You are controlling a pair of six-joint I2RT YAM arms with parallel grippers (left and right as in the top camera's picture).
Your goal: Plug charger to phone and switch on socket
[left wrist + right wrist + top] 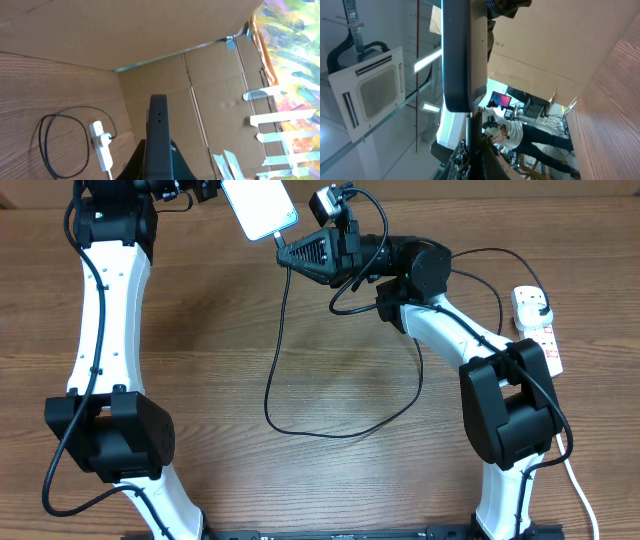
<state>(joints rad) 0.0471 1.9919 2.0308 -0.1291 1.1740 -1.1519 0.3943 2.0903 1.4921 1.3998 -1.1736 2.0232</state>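
Observation:
The phone (pixel 258 205), its screen glowing pale, is held up above the far edge of the table by my left gripper (pixel 206 189), which is shut on it. The left wrist view shows only its dark edge (pixel 159 125) between the fingers. My right gripper (pixel 287 251) is shut on the charger (pixel 275 360) close to its tip. In the right wrist view the thin cable (pixel 469 132) rises from my right gripper (pixel 472 150) and meets the phone's short edge (pixel 457 55). Whether the tip is fully seated I cannot tell. The cable loops over the table to the socket (pixel 540 330).
The white power strip (pixel 101 142) lies at the table's right edge beside the right arm. A cardboard wall (pixel 200 85) stands behind the table. The left arm's base (pixel 110 435) sits at the front left.

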